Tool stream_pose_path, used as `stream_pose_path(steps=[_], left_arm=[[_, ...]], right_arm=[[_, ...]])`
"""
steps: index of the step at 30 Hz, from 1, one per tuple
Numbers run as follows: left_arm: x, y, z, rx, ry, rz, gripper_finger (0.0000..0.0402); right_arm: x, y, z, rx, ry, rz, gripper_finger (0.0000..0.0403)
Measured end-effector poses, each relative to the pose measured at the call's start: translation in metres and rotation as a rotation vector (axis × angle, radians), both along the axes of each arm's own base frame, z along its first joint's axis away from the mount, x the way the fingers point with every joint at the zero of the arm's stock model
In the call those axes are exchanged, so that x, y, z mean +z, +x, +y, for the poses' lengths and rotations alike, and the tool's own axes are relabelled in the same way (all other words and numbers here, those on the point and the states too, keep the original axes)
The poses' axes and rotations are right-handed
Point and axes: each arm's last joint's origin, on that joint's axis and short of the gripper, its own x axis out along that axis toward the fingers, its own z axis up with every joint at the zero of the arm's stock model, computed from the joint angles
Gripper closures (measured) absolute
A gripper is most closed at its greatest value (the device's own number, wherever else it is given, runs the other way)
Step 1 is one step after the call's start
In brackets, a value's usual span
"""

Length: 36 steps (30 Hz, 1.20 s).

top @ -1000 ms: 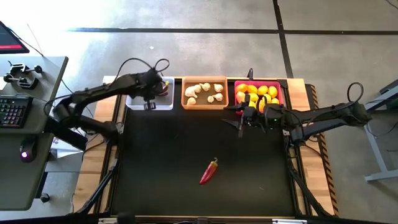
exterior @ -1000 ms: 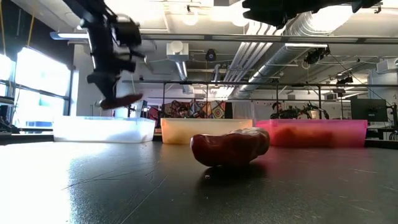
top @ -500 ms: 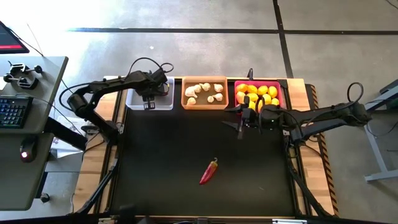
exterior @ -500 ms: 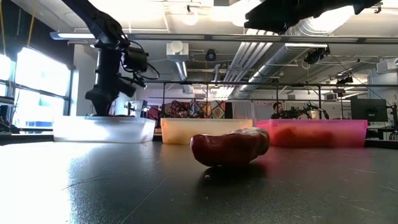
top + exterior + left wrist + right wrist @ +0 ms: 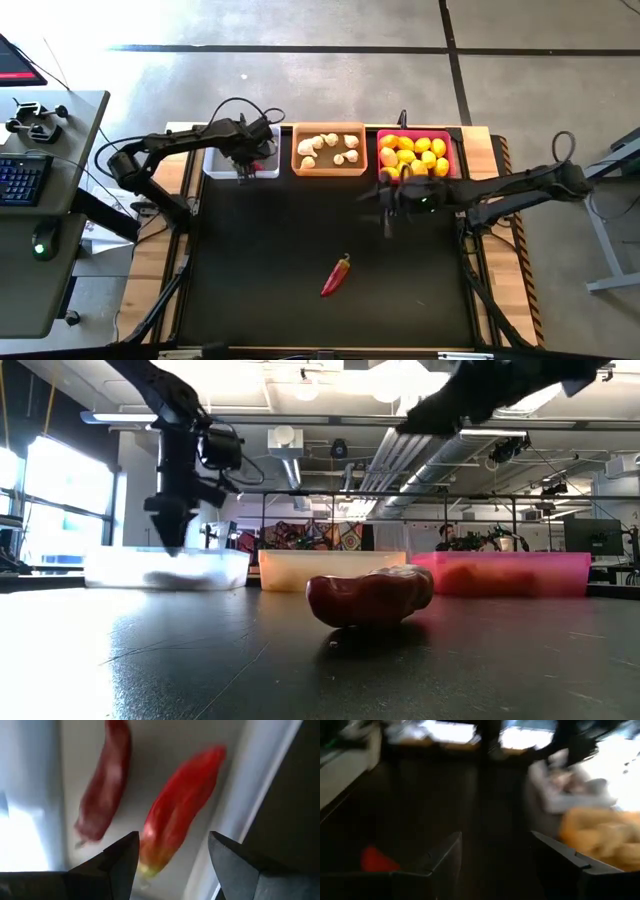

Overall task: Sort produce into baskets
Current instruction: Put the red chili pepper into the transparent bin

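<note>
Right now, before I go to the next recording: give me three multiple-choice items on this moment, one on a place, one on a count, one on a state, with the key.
1. Where is the one chili pepper that is not in a basket?
A. On the black table top, in front of the baskets
B. In the orange basket
C. Between the right gripper's fingers

2. How many chili peppers show in the white basket in the left wrist view?
A. None
B. Two
C. Five

3. How does the left gripper stand?
A. Shut on a lemon
B. Shut on a garlic bulb
C. Open and empty, over the white basket

Key:
1 A: the high view shows it alone on the table.
2 B: two peppers, and, lie on the pale floor.
3 C: its fingers are spread with nothing between them.
</note>
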Motion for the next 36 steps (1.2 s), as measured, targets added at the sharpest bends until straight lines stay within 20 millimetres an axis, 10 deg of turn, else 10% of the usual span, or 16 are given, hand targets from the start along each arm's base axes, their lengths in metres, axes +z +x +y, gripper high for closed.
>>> stream_pose_path(steps=[16,36], left_arm=[[0.034,0.000,-0.069,-0.182,0.035,-0.638,0.0195],[0.000,0.009,-0.148,-0.406,-0.190,-1.091,0.0195]], right_arm=[[-0.086,0.037,0.051,0.250,-0.007,0.334,0.0149],[-0.132,0.067,0.075,0.451,-0.166,0.302,0.0137]])
